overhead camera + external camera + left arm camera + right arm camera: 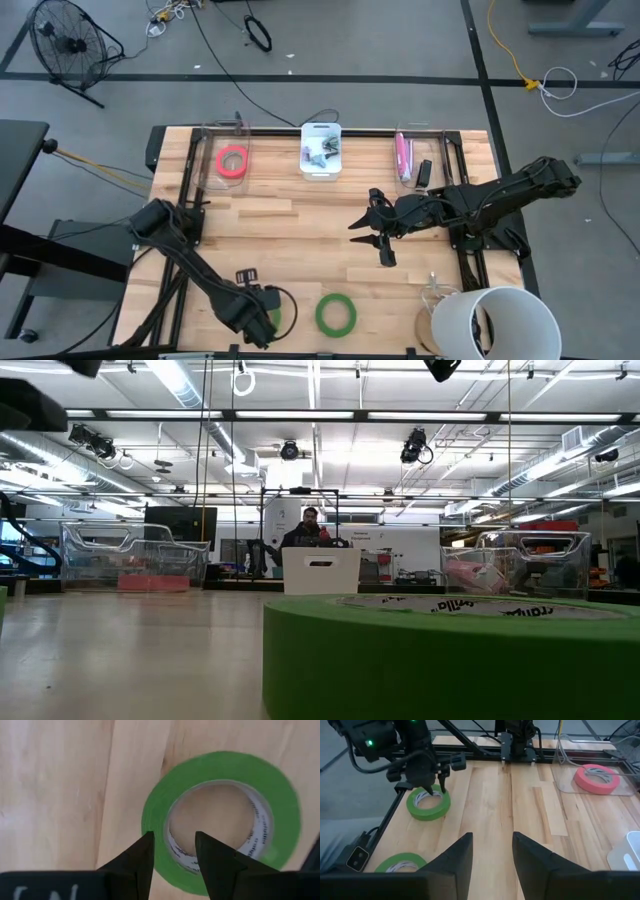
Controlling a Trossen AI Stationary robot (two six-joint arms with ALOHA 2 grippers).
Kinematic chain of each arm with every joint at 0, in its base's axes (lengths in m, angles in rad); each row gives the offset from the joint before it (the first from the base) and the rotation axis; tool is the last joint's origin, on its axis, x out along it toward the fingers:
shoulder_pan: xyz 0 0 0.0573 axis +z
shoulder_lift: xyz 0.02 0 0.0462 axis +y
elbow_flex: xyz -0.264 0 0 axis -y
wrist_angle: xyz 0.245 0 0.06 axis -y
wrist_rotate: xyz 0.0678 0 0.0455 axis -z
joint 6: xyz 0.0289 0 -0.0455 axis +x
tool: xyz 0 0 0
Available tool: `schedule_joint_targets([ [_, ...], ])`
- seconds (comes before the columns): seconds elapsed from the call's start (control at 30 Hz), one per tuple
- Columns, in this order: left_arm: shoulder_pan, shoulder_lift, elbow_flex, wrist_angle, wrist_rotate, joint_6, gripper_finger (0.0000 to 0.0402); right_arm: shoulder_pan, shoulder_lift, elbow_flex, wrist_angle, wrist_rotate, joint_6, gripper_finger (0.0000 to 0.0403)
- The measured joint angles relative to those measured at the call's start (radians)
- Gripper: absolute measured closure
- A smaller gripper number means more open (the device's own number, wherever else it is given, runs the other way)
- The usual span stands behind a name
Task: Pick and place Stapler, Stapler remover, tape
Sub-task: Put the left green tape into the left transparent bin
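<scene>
My left gripper [262,325] is open near the table's front edge and points down over a green tape roll [220,765], which lies flat on the wood. One finger stands outside the ring's wall and one inside its hole; the right wrist view [432,787] shows this too. A second green roll [336,314] lies flat to its right. The red-pink roll [232,160] lies in a clear tray at the back left. A pink stapler [403,155] lies in a clear tray at the back right. My right gripper [368,243] is open and empty above mid-table.
A white bin [321,150] with small metal pieces stands at the back middle. A small black object [424,172] lies in the stapler tray. A large white cylinder [495,320] stands at the front right corner. A person [310,525] is far behind the table.
</scene>
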Motion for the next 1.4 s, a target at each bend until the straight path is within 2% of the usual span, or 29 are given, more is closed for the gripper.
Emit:
schedule_joint_targets([
  [0.37,0.001,0.065,0.001,-0.006,0.022,-0.008,0.0252,0.0,0.0,0.0,0.0,0.0,-0.008,0.0266],
  [0.77,0.003,0.066,0.001,-0.04,0.012,-0.003,0.021,0.0,0.0,0.0,0.0,0.0,-0.001,0.0266],
  [1.1,0.004,0.065,0.001,-0.099,-0.015,-0.015,0.0209,0.0,0.0,0.0,0.0,-0.003,0.001,0.0266],
  [1.4,0.006,0.066,0.001,-0.059,-0.019,-0.054,0.0209,0.0,0.0,0.0,0.0,-0.01,0.002,0.0266],
])
